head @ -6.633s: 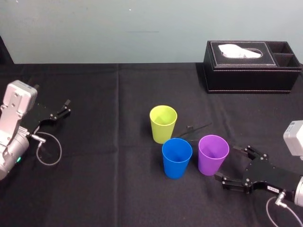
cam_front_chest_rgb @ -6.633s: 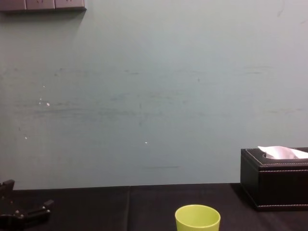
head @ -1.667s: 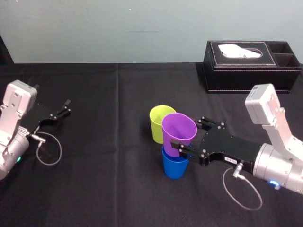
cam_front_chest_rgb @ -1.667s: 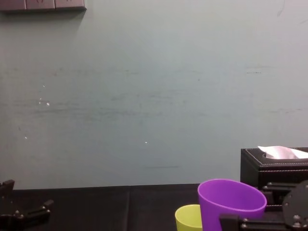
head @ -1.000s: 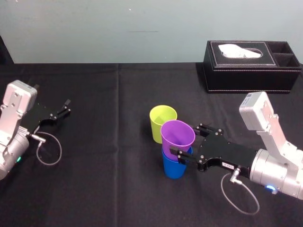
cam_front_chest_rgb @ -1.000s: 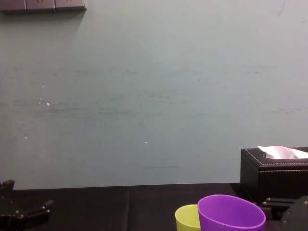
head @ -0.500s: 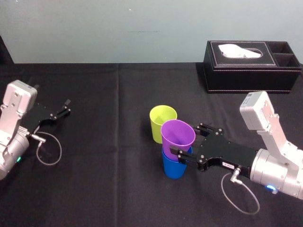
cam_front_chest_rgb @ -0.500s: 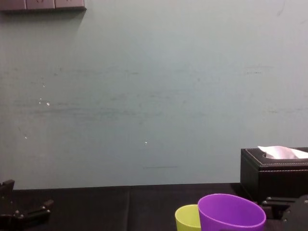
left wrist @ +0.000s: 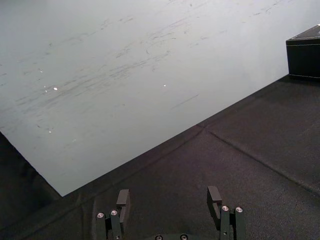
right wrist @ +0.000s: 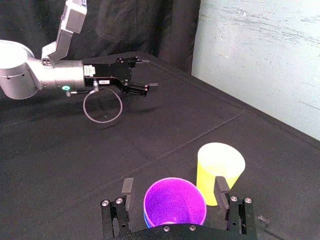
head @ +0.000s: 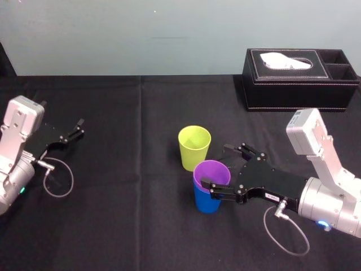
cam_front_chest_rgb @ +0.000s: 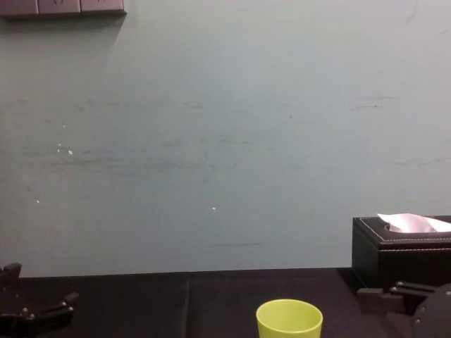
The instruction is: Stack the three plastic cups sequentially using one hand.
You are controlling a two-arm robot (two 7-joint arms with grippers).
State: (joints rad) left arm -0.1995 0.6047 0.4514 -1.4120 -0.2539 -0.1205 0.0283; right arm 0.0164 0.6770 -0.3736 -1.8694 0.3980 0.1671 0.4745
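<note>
The purple cup (head: 212,171) sits nested inside the blue cup (head: 207,201) near the table's middle. The lime-green cup (head: 194,148) stands upright just behind them, apart from both. My right gripper (head: 215,166) is open around the purple cup's rim, and a gap shows on each side in the right wrist view, where the gripper (right wrist: 173,187) straddles the purple cup (right wrist: 175,204) with the green cup (right wrist: 220,170) beyond. My left gripper (head: 77,129) rests open at the table's left, holding nothing.
A black tissue box (head: 299,79) stands at the back right by the wall. A thin dark bit of cable (head: 232,153) lies on the black cloth behind the cups. The left arm's cable loop (head: 58,180) lies at the far left.
My right gripper has opened and the purple cup has dropped deeper into the blue cup, out of the chest view. The left arm has not moved.
</note>
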